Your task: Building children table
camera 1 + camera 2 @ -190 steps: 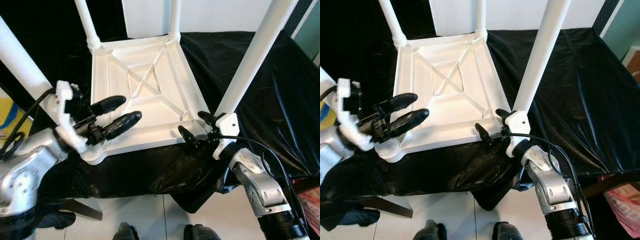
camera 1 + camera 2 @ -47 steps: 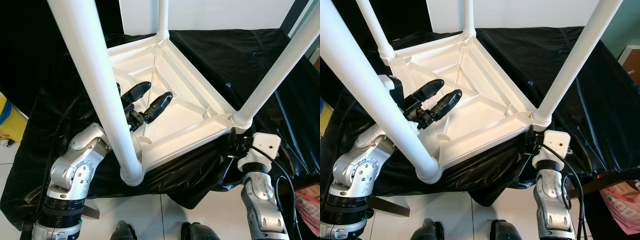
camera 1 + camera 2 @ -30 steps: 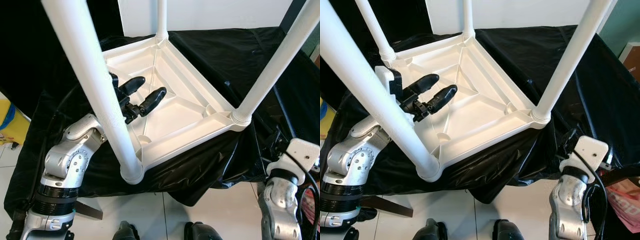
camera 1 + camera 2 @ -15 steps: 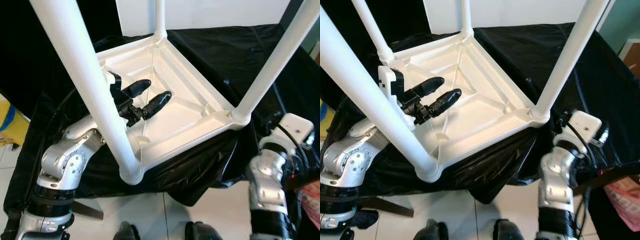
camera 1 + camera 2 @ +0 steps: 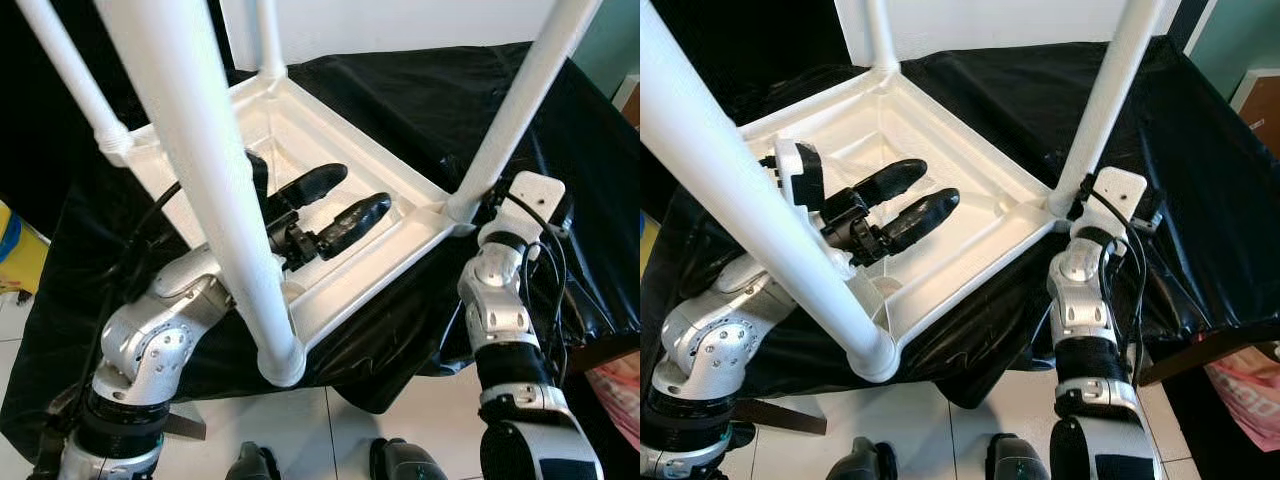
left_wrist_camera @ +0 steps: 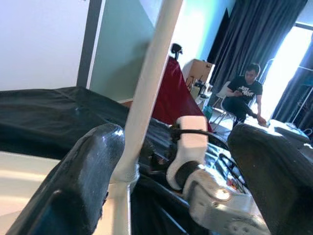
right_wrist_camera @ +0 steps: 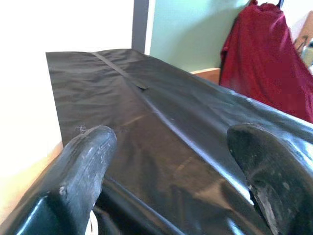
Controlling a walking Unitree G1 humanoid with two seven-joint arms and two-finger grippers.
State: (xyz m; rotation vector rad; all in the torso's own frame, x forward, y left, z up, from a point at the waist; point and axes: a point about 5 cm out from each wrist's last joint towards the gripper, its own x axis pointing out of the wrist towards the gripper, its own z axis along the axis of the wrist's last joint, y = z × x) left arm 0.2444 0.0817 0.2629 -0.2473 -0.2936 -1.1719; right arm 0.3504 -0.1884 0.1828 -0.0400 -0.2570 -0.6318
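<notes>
The white children table (image 5: 330, 165) lies upside down on the black-draped tabletop (image 5: 440, 90), across the centre and upper left of the head views. Four white legs (image 5: 205, 170) stick up: one thick and close at left-centre, one in the upper left, one at top centre, one in the upper right. The left pincer (image 5: 335, 205) sits mid-frame over the ribbed underside, its two black fingers (image 5: 355, 222) spread apart and holding nothing. The right arm (image 5: 500, 300) stands at lower right, its white wrist block just beside the table's near-right corner; the right pincer (image 7: 171, 161) shows two fingers wide apart over black sheeting, empty. One seated person (image 6: 244, 93) shows in the left wrist view, upper right.
</notes>
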